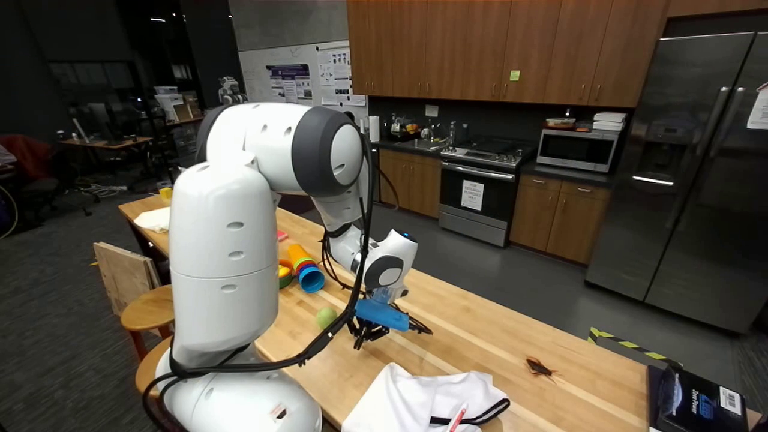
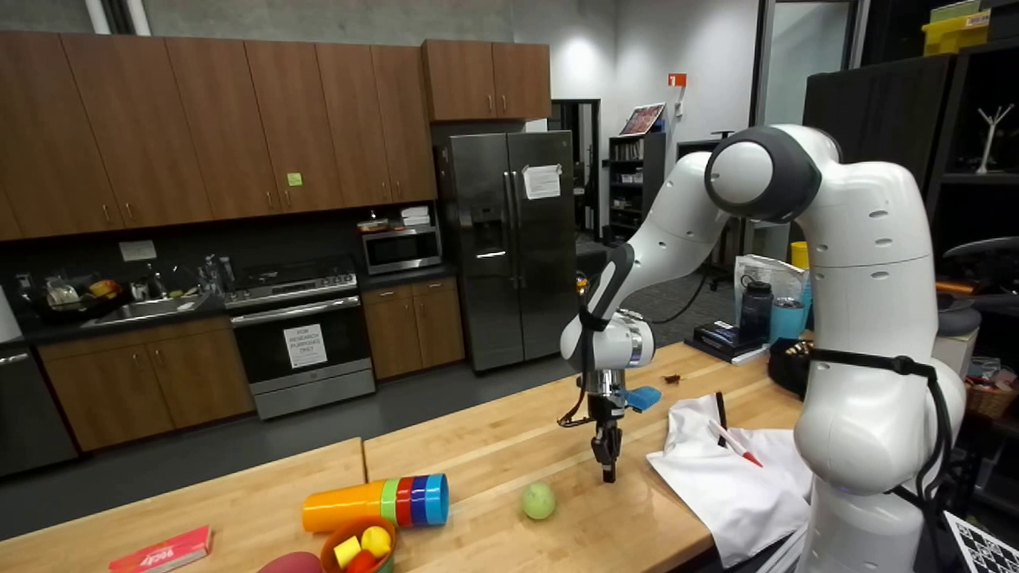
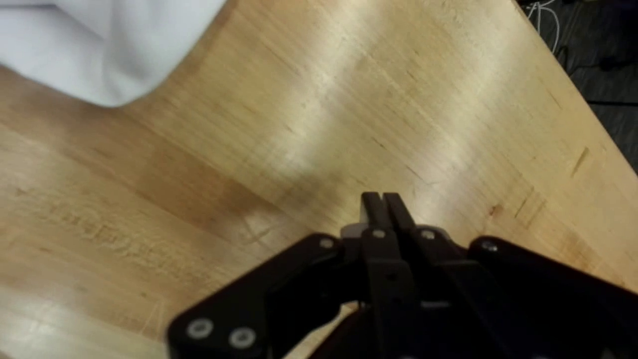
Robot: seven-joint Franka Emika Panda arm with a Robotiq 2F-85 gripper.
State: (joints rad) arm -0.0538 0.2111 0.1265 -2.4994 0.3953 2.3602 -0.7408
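My gripper (image 3: 383,195) is shut, its two black fingertips together with nothing between them. It points down above the wooden table (image 3: 279,99). In an exterior view the fingertips (image 2: 609,476) are close above the tabletop; I cannot tell whether they touch it. A green ball (image 2: 538,500) lies beside the gripper, and also shows in an exterior view (image 1: 326,317). A white cloth (image 2: 732,501) lies on the gripper's other side; its corner shows at the top left of the wrist view (image 3: 124,45). A red-and-white pen (image 2: 736,446) lies on the cloth.
Stacked coloured cups (image 2: 374,503) lie sideways beyond the ball, beside a bowl (image 2: 326,549) of small toy-like pieces. A pink box (image 2: 163,551) lies farther off. A brown insect-like thing (image 1: 540,367) and a black box (image 1: 699,402) are toward the table's far end.
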